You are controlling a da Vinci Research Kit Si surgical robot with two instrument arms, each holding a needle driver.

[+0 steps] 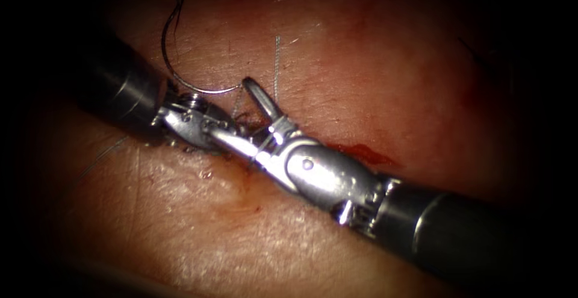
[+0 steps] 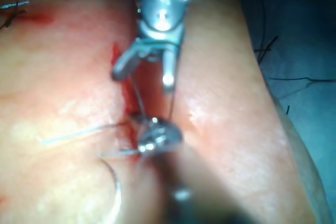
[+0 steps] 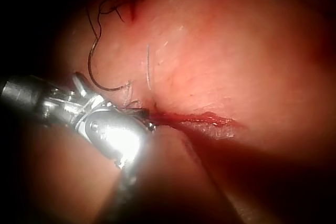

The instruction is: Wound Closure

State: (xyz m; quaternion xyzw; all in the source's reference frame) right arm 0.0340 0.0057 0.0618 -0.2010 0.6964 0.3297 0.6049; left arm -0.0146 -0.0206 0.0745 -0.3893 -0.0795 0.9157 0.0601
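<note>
Two tools meet at the cut [image 1: 361, 152]: your right tool [image 1: 248, 117] gapes empty, your left tool's [image 1: 232, 136] jaws I cannot tell, and the stiff, slippery needle [image 1: 180, 81] lies free at 11 o'clock, best gripped mid-curve.

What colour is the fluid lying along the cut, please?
Red: the fluid shows best in the endoscope view, right of the right gripper.

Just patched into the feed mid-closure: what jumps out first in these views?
The two tools meeting tip to tip over the cut: the right tool, its jaws spread open, and the left tool coming from the other side. Above them the curved needle lies on the tissue, out of it, one end near the left tool. A streak of red fluid marks the cut beside the right tool.
</note>
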